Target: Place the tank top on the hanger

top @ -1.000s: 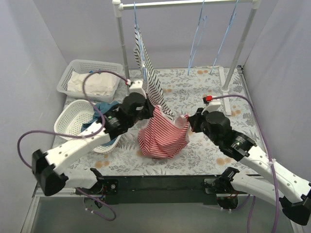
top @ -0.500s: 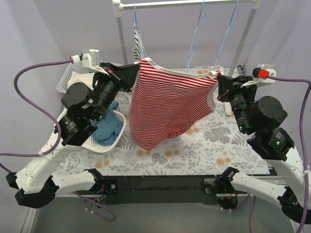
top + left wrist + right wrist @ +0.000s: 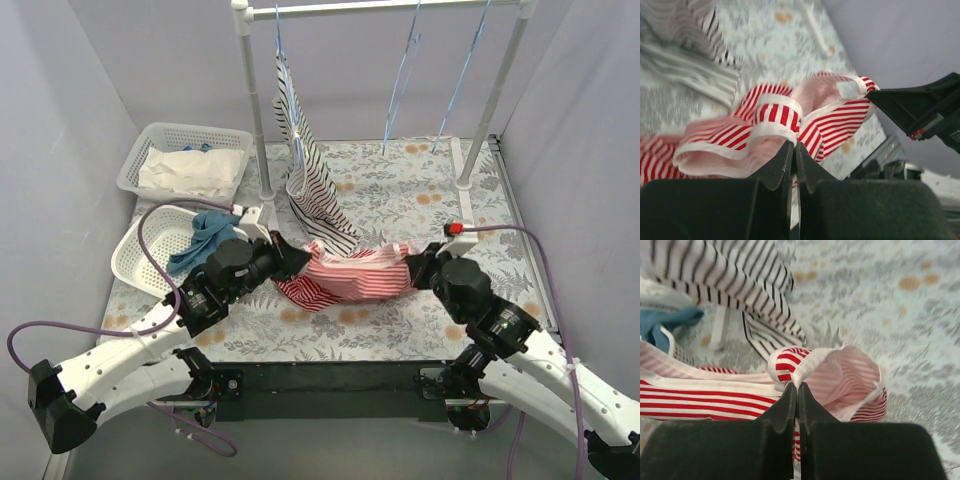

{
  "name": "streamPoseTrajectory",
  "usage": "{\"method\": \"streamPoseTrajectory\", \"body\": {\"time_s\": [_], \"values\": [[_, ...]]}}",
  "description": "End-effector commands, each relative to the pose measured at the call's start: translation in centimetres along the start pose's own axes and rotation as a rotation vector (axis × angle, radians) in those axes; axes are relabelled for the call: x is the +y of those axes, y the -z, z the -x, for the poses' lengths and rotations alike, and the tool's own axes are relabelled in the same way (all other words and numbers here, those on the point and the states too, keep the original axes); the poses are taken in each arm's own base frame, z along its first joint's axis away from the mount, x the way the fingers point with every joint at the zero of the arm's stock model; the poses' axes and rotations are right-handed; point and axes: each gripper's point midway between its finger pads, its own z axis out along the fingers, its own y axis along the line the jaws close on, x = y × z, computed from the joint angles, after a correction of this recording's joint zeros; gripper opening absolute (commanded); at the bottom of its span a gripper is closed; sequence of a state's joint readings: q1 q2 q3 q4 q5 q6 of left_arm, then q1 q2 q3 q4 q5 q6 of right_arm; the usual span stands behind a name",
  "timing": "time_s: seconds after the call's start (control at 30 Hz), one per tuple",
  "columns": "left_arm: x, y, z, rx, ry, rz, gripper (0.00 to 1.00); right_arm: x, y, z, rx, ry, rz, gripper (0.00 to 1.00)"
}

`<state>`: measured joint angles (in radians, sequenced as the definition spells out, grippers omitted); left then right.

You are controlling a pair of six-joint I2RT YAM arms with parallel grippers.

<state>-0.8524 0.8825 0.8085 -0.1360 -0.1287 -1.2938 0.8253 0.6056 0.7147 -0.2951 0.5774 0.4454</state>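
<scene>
Three lilac walls; floral tabletop beneath the tank top

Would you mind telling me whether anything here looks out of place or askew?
The black-and-white top hangs lopsided from the rail, its lower end trailing onto the table. A blue cloth spills over the rim of the round basket. The tank top, pinched between the left gripper and right gripper, looks fine.

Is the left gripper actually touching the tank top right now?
Touching. The left wrist view shows the left gripper pinched shut on the tank top at its white-edged strap.
</scene>
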Motion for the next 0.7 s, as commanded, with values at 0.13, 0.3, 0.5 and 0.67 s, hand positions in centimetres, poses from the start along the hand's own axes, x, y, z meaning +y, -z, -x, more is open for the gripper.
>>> {"method": "streamPoseTrajectory", "body": {"time_s": [0.13, 0.3, 0.5, 0.67], "values": [[3.9, 2.4, -11.9, 0.277, 0.168, -0.058, 0.15, -1.2, 1.5, -15.7, 0.382, -0.262, 0.044, 0.01], [2.2, 3.2, -10.6, 0.299, 0.095, -0.114, 0.34, -1.7, 2.2, -17.2, 0.465, -0.231, 0.016, 0.23], [-4.9, 5.4, -2.5, 0.174, -0.11, -0.332, 0.44, -2.2, 2.5, -14.9, 0.426, -0.179, -0.011, 0.53], [-8.8, 3.8, 5.5, 0.029, -0.246, -0.32, 0.48, -2.0, 2.4, -12.7, 0.373, -0.145, -0.003, 0.6]]}}
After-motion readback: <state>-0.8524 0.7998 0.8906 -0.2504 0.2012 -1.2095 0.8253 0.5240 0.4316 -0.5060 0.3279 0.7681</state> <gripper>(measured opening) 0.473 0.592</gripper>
